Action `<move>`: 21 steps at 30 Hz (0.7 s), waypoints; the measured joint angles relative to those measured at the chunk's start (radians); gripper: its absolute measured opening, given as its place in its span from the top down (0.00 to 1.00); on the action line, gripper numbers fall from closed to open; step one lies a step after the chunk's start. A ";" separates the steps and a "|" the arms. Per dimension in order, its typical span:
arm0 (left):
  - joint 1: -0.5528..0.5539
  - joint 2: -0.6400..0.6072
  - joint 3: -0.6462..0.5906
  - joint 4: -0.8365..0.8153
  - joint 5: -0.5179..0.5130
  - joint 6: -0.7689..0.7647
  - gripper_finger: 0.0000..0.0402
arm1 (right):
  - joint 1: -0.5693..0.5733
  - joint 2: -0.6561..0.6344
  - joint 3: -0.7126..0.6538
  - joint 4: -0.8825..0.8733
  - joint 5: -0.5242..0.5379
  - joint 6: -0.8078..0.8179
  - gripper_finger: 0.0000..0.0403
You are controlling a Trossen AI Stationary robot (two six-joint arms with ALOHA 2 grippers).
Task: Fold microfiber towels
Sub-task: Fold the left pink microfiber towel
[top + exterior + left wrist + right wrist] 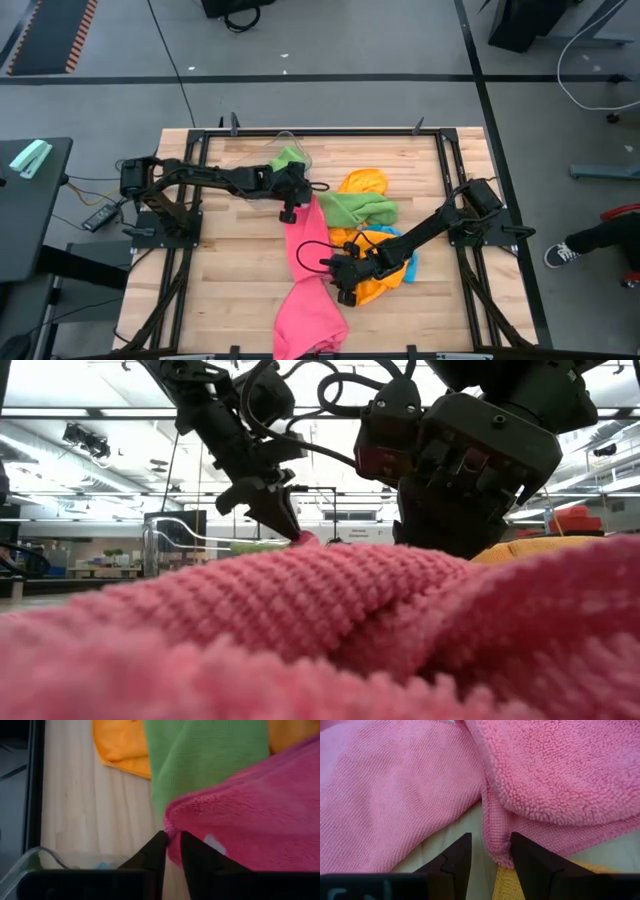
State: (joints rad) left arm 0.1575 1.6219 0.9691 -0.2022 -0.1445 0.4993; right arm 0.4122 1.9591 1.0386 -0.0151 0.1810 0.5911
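Two dark robot arms worked a long pink towel [305, 290] that lay crumpled on the wooden counter [220, 270], stretching from near the counter's middle down to its near edge. The left pincer [289, 212], reaching in from the left side, had its two dark fingers [155, 855] nearly together on the far corner of the pink towel; the left wrist view showed the corner's hem caught in the narrow gap between them. The right pincer [342, 278], coming in from the right side, sat at the towel's right-hand edge about halfway along its length, its fingers [457, 857] apart on either side of a folded ridge of pink cloth, with the cloth between them but not visibly squeezed. A green towel [358, 208] lay bunched just right of the pink towel's far end, and an orange towel [364, 183] rested beyond it toward the far edge. A second orange towel [385, 282] lay under the right arm beside the pink one, with a sliver of sky blue towel [411, 266] showing at its right. A clear plastic tub [270, 150] stood near the far edge, a bit of green cloth [288, 157] in it. In the low view, the pink towel filled the foreground, both pincers hanging over it
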 joint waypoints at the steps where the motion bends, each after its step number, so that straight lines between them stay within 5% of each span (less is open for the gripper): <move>1: -0.006 -0.008 0.000 -0.010 -0.001 -0.006 0.80 | 0.000 -0.002 0.000 -0.004 0.000 0.000 0.64; 10: -0.093 -0.126 0.000 -0.128 0.054 -0.117 0.61 | 0.000 -0.008 -0.001 -0.009 0.001 -0.013 0.64; 14: -0.162 -0.120 0.001 -0.158 0.207 -0.235 0.60 | 0.000 -0.028 -0.004 -0.033 0.002 -0.020 0.64; 21: -0.281 -0.087 0.000 -0.188 0.217 -0.307 0.63 | 0.015 -0.104 -0.003 -0.063 0.089 -0.021 0.64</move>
State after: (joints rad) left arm -0.1231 1.5353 0.9695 -0.3899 0.0723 0.1921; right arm 0.4271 1.8554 1.0351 -0.0777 0.2705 0.5701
